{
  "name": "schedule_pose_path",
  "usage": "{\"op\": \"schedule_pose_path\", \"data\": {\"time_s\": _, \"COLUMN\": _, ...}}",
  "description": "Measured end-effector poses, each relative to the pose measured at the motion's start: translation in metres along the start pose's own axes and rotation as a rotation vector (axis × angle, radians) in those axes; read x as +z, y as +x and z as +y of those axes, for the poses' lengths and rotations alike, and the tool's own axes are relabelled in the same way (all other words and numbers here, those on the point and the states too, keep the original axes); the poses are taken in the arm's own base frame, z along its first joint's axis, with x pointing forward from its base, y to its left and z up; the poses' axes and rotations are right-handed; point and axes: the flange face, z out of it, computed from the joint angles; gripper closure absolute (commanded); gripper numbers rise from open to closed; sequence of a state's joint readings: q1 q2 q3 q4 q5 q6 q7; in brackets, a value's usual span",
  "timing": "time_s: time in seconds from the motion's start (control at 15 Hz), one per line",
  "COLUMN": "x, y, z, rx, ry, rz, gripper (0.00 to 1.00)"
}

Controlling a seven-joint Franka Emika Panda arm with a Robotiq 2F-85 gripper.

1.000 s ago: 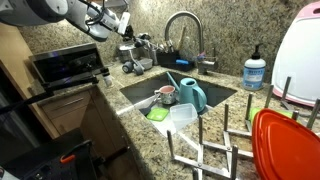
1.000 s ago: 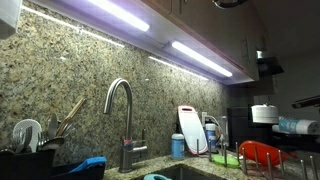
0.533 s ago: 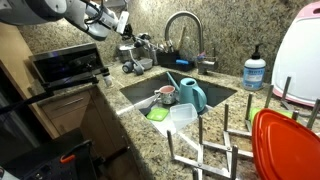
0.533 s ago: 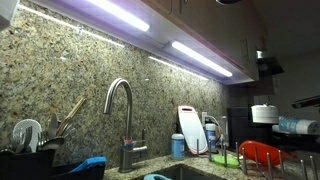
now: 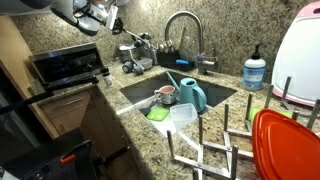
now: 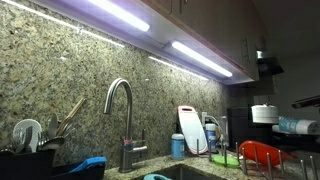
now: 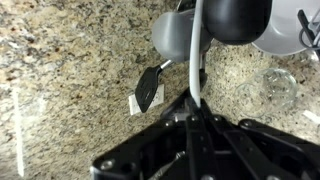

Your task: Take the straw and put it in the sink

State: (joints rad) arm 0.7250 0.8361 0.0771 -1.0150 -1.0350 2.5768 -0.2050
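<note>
In the wrist view my gripper (image 7: 192, 106) is shut on the straw (image 7: 197, 50), a thin whitish tube that runs from between the jaws up across the frame above the granite counter. In an exterior view the gripper (image 5: 103, 14) hangs high at the upper left, over the counter and left of the sink (image 5: 138, 90). The straw shows there as a thin whitish line. The sink is a steel basin with a tall curved faucet (image 5: 184, 22). It holds a teal jug (image 5: 193, 96) with a long spout (image 5: 172, 79). The faucet also shows in an exterior view (image 6: 120, 100).
Cups and utensils (image 5: 138, 48) crowd the counter behind the sink's left corner. A soap bottle (image 5: 254, 70), a wire rack (image 5: 215, 150) and a red lid (image 5: 285, 145) stand to the right. Below the gripper are a grey cup (image 7: 174, 35), a black-headed tool (image 7: 150, 88) and a glass (image 7: 280, 85).
The arm has moved up and to the left in the exterior view, away from the counter, with the straw still in the jaws.
</note>
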Motion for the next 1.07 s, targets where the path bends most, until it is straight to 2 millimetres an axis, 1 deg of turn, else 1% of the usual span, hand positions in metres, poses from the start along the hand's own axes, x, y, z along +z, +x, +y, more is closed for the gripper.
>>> {"op": "schedule_pose_path", "data": {"time_s": 0.27, "x": -0.040, "y": 0.024, "z": -0.008, "rx": 0.009, "ry": -0.043, "rz": 0.024, "gripper": 0.99}}
{"op": "schedule_pose_path", "data": {"time_s": 0.53, "x": -0.079, "y": 0.038, "z": -0.020, "rx": 0.029, "ry": -0.092, "rz": 0.048, "gripper": 0.99}}
{"op": "schedule_pose_path", "data": {"time_s": 0.67, "x": -0.100, "y": 0.041, "z": -0.026, "rx": 0.037, "ry": -0.122, "rz": 0.061, "gripper": 0.99}}
{"op": "schedule_pose_path", "data": {"time_s": 0.8, "x": -0.119, "y": 0.040, "z": -0.031, "rx": 0.042, "ry": -0.157, "rz": 0.068, "gripper": 0.99}}
{"op": "schedule_pose_path", "data": {"time_s": 1.07, "x": -0.156, "y": 0.029, "z": -0.035, "rx": 0.045, "ry": -0.232, "rz": 0.061, "gripper": 0.99}}
